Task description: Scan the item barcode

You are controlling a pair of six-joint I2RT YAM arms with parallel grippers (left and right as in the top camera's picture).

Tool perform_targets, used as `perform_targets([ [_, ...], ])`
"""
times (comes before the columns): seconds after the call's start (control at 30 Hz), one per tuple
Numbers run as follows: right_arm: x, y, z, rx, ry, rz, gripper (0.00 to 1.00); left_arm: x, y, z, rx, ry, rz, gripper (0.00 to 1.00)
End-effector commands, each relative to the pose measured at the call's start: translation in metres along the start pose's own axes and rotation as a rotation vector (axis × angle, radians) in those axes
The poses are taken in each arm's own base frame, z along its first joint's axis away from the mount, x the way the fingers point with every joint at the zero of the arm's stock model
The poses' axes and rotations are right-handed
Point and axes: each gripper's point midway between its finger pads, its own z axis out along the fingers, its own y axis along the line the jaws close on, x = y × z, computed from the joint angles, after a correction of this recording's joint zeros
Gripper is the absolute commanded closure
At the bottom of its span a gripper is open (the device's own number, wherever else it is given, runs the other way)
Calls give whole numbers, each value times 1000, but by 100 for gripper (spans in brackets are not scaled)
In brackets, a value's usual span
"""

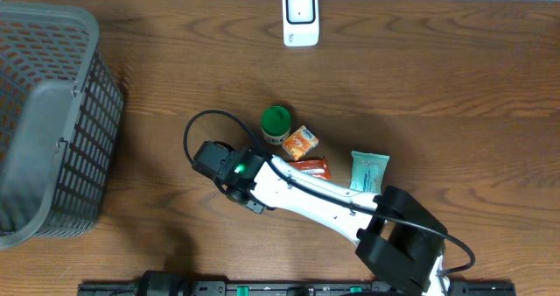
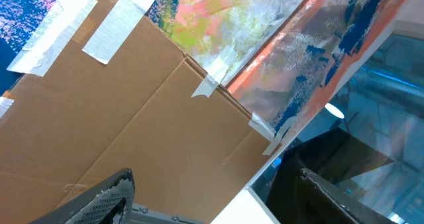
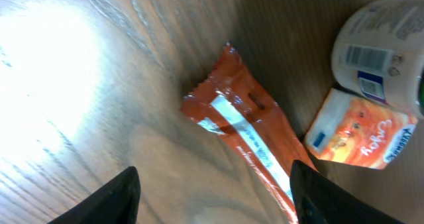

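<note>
Two grippers, both w/ fingers apart. The R gripper (image 3: 218, 194) hangs low over the table (image 3: 79, 85), holding nothing — the orange wrapper (image 3: 245, 138) lies flat between its fingers, near a little orange pack (image 3: 361, 134) & a green-lid tub (image 1: 276, 121). The L gripper (image 2: 218, 197) faces cardboard (image 2: 132, 118).

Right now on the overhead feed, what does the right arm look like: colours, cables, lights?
The right arm has a white link between black joint housings. A green light glows near the wrist, and a black cable loops beside it. Its jaws look dark.
</note>
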Motion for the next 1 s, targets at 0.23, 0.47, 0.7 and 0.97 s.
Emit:
perform_targets([
  [0.23,-5,-15,-17,43,-43,135,99,2,0,0,1,-2,-4,22],
  [0.47,3,-46,-7,55,-26,257,99,2,0,0,0,-1,-2,22],
  [0.7,20,-64,15,-26,25,365,99,2,0,0,0,-1,-3,22],
  [0.97,60,-69,52,-43,118,469,99,2,0,0,0,-1,-2,22],
])
